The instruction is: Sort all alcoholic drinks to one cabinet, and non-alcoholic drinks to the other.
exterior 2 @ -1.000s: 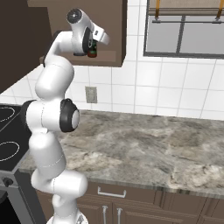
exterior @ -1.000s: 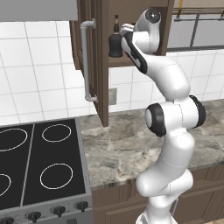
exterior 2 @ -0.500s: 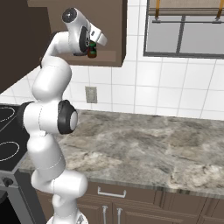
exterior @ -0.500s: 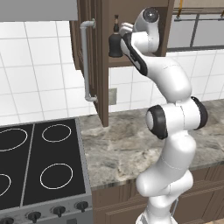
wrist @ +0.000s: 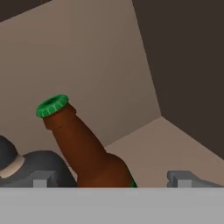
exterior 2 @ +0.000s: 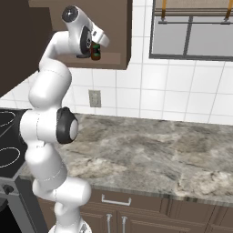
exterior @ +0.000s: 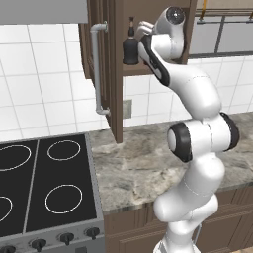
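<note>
Quick count: two bottles in the cabinet point(exterior: 116, 74), one squat black bottle point(exterior: 130, 49) and one brown beer bottle point(wrist: 85, 148) with a green cap. One long grey handle point(exterior: 99, 69) on the open door. Stove point(exterior: 44, 188) has four burner rings and four knobs along the front. One wall outlet point(exterior 2: 94, 98), one window point(exterior 2: 193, 29), one tabletop point(exterior 2: 150, 154).
</note>
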Controlling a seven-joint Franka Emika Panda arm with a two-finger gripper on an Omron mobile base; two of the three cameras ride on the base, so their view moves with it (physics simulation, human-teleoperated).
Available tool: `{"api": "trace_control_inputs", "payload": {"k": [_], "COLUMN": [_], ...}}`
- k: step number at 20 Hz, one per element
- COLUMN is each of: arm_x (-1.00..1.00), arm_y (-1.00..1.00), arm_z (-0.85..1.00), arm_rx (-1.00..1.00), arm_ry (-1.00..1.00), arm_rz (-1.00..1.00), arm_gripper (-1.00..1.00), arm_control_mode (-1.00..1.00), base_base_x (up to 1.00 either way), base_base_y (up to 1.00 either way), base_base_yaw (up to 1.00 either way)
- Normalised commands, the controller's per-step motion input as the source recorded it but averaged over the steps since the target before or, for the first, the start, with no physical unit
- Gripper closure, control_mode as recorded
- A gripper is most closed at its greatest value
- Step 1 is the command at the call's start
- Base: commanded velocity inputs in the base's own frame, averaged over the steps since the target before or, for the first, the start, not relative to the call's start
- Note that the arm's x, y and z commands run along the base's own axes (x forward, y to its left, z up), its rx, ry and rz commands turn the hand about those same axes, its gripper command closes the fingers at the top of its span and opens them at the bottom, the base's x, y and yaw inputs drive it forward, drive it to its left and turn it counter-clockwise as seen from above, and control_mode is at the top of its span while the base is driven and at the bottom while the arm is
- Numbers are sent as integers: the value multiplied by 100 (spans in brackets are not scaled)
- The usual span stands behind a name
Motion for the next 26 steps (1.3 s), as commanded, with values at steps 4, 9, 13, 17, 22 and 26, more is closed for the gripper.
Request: {"api": "trace_control_inputs", "payload": {"k": [4,9,13,17,22,26], "arm_x": [-22,-22,-32,-42,-51,-55], "arm_y": [0,0,0,0,0,0], "arm_z": [10,15,19,16,6,9], "arm_rx": [5,2,0,0,0,2], "arm_ry": [-7,-9,-3,0,0,0], "arm_rz": [0,0,0,0,0,0], "arm_gripper": [-100,-100,-100,-100,-100,-100], "arm_control_mode": [-100,-100,-100,-100,-100,-100], "base_base_x": [0,0,0,0,0,0], "base_base_y": [0,0,0,0,0,0], "base_base_yaw": [0,0,0,0,0,0]}}
